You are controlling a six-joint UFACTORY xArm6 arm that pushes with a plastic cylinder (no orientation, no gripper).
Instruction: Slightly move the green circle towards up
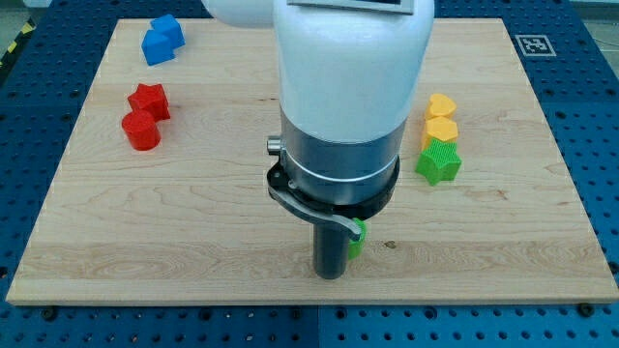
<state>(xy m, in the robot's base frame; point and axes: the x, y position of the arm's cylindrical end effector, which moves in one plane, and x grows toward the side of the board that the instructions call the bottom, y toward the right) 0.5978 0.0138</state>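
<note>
Green circle, a small flat green block, peeking out as a thin sliver from behind the straight dark rod, on the rod's right side in the view, low on the counter and a little right of centre. Mostly hiding behind the rod, so showing too little for its full outline.

My tip, the rod's lower end, resting on the light wooden counter just below and to the left of that green sliver; appearing to touch it or sitting just beside it, contact itself not clear. Grasping nothing, being only a bare rod end. Above it, the grey collar and the broad white arm body rising up through the middle of the view and covering the counter behind.

Moving outward to the view's right: a green star-shaped block lying well apart from the rod, with a yellow block touching it just above and a second yellow block touching that one from above, the three forming a short column.

Far over on the view's left: a red cylinder and a red star-like block sitting together. Near the top left corner, two blue blocks pressing against each other, shapes hard to make out.
</note>
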